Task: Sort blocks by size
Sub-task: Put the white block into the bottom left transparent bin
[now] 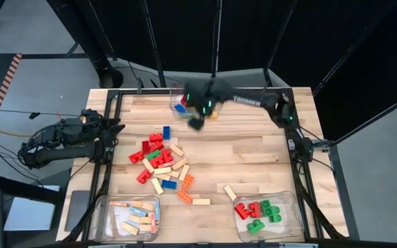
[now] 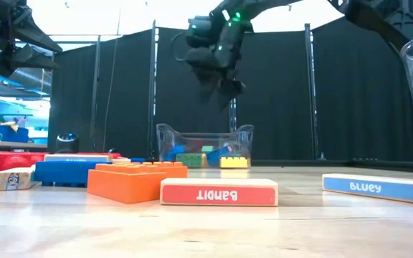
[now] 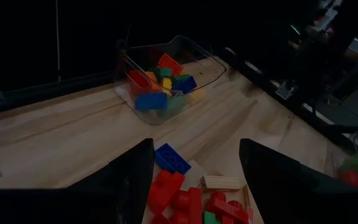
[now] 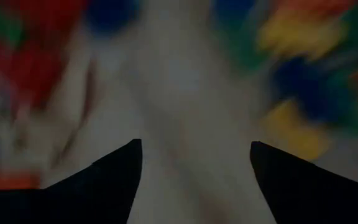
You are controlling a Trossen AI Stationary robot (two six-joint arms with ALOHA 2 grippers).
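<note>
A pile of blocks, red, green, blue and orange studded bricks mixed with pale wooden bars, lies on the table left of centre. My right gripper hangs open in the air at the near edge of the far clear bin, which holds small coloured bricks. In its wrist view nothing is between the fingers of my right gripper; the picture is blurred. My left gripper stands open at the table's left edge, above the pile's far end, empty.
A clear bin at the near left holds wooden bars. Another at the near right holds red and green bricks. Loose bars lie between pile and bins. The table's middle right is bare wood.
</note>
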